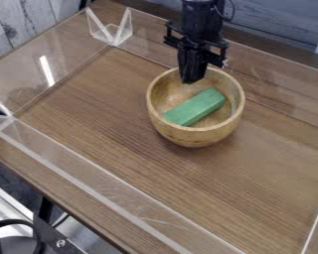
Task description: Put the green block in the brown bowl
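One green block point(195, 107) lies inside the one brown bowl point(171, 127) on the wooden surface point(108, 139). My single gripper point(191, 77), clenched and empty, hangs over the bowl's far rim.

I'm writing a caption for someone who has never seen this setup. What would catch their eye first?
The bright green block stands out most, lying tilted inside the brown bowl near the middle of the wooden table. Right above the bowl's far rim hangs the black gripper, pointing down with its fingers shut and holding nothing. Clear plastic walls fence the tabletop.
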Available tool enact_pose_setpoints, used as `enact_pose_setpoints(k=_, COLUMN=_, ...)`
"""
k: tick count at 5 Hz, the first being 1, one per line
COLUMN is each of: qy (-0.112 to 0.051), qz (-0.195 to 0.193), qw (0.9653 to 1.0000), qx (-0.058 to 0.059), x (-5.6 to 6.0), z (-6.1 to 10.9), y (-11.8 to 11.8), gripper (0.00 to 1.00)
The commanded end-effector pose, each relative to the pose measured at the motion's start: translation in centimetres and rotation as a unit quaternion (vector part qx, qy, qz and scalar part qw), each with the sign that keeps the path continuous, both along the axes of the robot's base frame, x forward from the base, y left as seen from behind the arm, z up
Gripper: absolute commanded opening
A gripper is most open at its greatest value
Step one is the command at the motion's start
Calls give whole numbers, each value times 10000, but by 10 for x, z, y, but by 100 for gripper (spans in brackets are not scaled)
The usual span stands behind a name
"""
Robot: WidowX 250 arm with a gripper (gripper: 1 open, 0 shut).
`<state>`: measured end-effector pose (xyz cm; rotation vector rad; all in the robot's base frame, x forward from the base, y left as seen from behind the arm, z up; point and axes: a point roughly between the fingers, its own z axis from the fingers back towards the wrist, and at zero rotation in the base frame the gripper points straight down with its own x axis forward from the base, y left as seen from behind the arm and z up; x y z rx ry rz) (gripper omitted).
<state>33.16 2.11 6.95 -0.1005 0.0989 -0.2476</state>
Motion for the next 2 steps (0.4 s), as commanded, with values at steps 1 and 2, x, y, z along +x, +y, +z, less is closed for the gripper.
enact_pose_setpoints(k=1, qy=-327, qz=-120, qw=9994, qx=67, x=12, z=15, y=2, gripper=0)
enact_pose_setpoints(k=2, qy=-308, qz=-248, qw=9992, qx=82, x=14, z=11, y=-1, gripper=0)
